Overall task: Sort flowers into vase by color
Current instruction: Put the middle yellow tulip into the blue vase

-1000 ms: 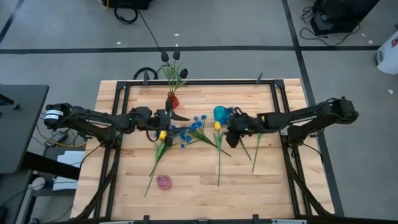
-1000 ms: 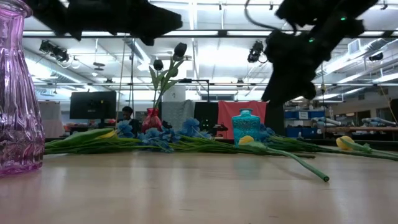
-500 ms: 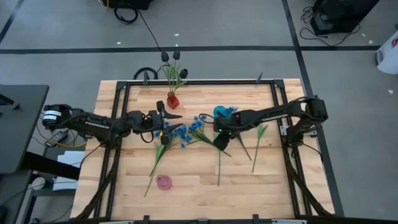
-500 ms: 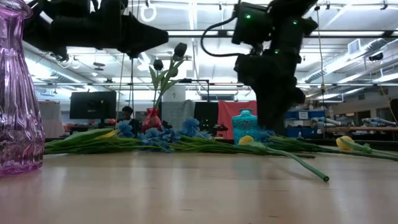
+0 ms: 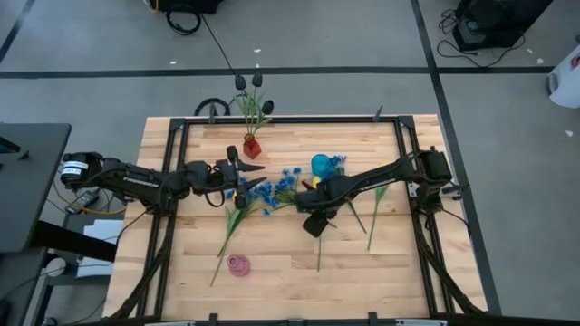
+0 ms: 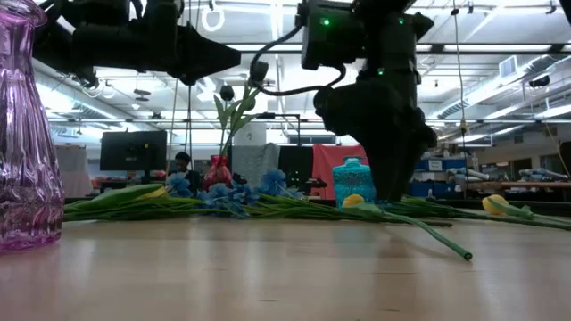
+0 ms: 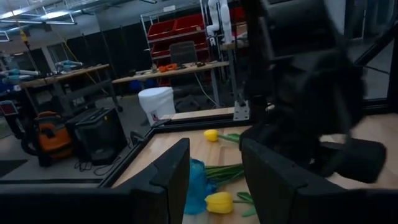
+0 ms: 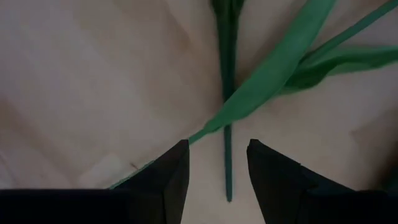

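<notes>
My right gripper (image 5: 313, 225) is open and points down at the table's middle. In the right wrist view its fingers (image 8: 217, 149) stand on either side of a thin green stem (image 8: 227, 163) that lies flat on the wood, crossed by a long leaf (image 8: 267, 81). That leaf belongs to a yellow tulip mostly hidden under the arm. My left gripper (image 5: 256, 177) is open and hovers level above blue blossoms (image 5: 272, 192) and another yellow tulip (image 5: 237, 196). Dark tulips (image 5: 250, 83) stand in a red vase (image 5: 251, 146).
A teal vase (image 5: 321, 164) with blue blossoms lying beside it stands just beyond my right arm. A pink vase (image 5: 238, 264) stands near the front edge, large at the low view's left (image 6: 22, 134). More green stems (image 5: 373, 217) lie to the right. Black frame rails border the table.
My right gripper has swung from beside the teal vase toward the table's left and near edge, and has come down over the yellow tulip's leaf. The flowers on the table have stayed put.
</notes>
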Robot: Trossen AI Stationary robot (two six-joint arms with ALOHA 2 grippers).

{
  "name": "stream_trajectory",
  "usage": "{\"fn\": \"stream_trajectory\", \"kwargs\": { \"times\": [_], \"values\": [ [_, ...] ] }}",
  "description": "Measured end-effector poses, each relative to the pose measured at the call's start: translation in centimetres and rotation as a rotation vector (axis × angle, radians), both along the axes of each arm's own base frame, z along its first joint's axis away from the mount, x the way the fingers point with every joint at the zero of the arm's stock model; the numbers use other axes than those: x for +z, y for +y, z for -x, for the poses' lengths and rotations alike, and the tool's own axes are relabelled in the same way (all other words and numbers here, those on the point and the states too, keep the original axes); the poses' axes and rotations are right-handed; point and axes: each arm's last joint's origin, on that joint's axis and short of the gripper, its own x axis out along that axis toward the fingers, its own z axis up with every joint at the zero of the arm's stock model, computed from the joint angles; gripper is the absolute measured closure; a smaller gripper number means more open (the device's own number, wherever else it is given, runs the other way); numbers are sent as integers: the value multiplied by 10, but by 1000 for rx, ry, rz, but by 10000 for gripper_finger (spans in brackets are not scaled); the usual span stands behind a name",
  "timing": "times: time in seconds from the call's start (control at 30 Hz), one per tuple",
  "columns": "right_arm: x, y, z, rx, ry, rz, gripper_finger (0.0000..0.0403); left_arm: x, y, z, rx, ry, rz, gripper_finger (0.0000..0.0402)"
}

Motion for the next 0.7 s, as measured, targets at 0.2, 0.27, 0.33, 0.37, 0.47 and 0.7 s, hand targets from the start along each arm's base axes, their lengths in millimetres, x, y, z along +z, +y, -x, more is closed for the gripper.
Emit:
{"fn": "stream_trajectory", "kwargs": {
  "times": [0.2,0.27,0.33,0.37,0.47,0.7],
  "values": [
    [-9,6,-13,26,32,30,232,0,0,0,4,0,-4,249],
    [-14,6,-15,33,43,29,232,0,0,0,12,1,-7,249],
    [-19,6,-14,38,68,34,232,0,1,0,21,5,-7,249],
    [-21,6,-14,40,81,36,232,-1,1,0,26,8,-10,249],
    [-24,5,-14,48,92,63,233,-1,1,0,34,13,-13,249],
    [-24,1,-13,60,101,87,270,-2,2,0,82,24,-16,249]
  ]
}}
